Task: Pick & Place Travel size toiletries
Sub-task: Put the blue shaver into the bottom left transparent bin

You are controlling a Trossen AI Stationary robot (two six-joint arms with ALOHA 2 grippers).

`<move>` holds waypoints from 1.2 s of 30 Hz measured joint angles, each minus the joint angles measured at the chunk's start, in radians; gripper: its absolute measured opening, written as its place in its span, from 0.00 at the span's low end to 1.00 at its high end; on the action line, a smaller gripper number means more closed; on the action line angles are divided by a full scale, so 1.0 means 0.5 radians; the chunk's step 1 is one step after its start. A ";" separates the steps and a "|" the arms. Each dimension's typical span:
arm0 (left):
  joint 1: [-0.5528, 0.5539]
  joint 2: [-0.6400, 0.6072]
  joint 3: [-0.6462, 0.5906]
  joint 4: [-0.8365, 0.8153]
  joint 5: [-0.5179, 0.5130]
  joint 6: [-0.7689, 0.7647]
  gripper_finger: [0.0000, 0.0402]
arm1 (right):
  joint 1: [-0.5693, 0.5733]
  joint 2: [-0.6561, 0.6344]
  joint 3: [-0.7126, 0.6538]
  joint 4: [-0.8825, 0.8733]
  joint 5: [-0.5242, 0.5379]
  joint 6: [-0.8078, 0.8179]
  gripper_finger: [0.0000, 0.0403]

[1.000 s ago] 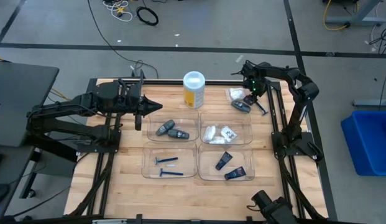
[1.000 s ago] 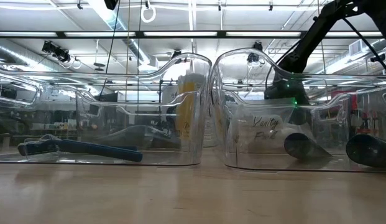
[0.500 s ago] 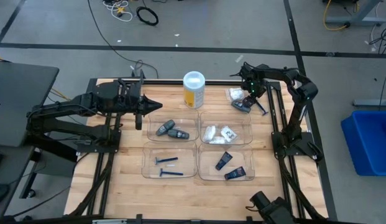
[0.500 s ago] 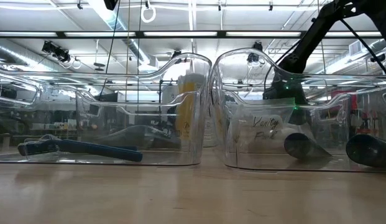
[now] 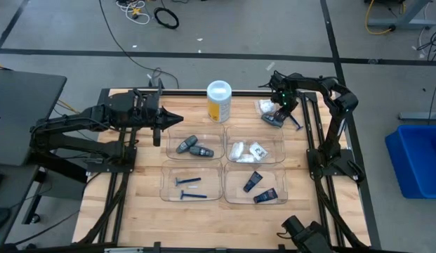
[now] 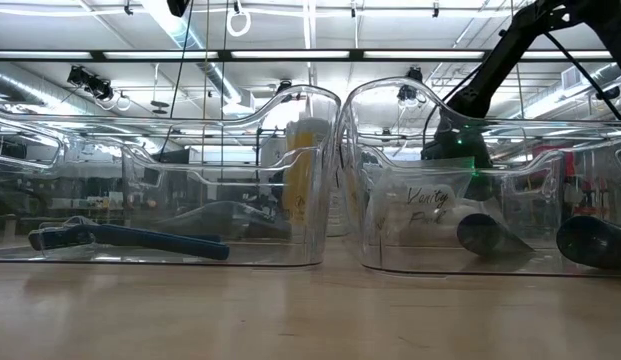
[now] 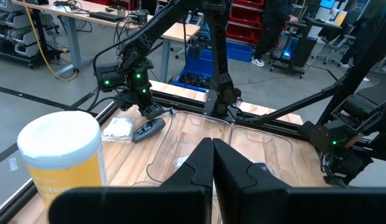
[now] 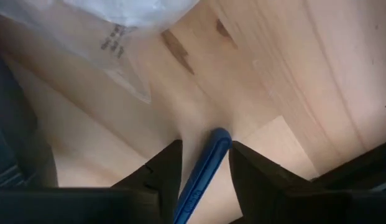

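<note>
My right gripper (image 5: 282,112) is low over the loose toiletries near the table's far right corner, its fingers closing around a thin blue razor (image 5: 295,121). Beside it lie a white crinkly packet (image 5: 265,105) and a grey oval stick (image 5: 272,120), both flat on the wood. My left gripper (image 5: 161,125) is shut and empty, hovering left of the trays. Grey sticks (image 5: 190,146), white packets (image 5: 248,150), blue razors (image 5: 189,188) and dark blue tubes (image 5: 259,188) lie in separate trays. My right gripper has the razor's thin blue handle (image 8: 208,163) between its two fingers (image 8: 160,177), not yet gripped, near the handle's free end. The fingers come from above, pointing down at the table. The handle runs out between the fingertips, on the wood; it is not lifted yet.
Several clear plastic trays (image 5: 203,163) sit in a two-by-two block at the table's middle. A tall yellow canister with a white lid (image 5: 218,102) stands just beyond them. Bare wood lies along the near edge (image 5: 203,218) and left of the trays.
My right gripper has sunk a little toward the razor and the table. Nothing else has moved.
</note>
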 joint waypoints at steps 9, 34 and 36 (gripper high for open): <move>0.000 0.000 0.000 0.000 0.000 -0.028 0.01 | -0.002 0.002 0.000 0.008 0.031 -0.062 0.27; 0.000 0.000 0.000 0.000 0.001 -0.038 0.02 | -0.005 0.003 0.000 0.043 0.060 -0.105 0.13; 0.000 0.001 0.000 -0.001 0.001 -0.038 0.01 | -0.005 0.003 0.000 0.044 0.065 -0.103 0.13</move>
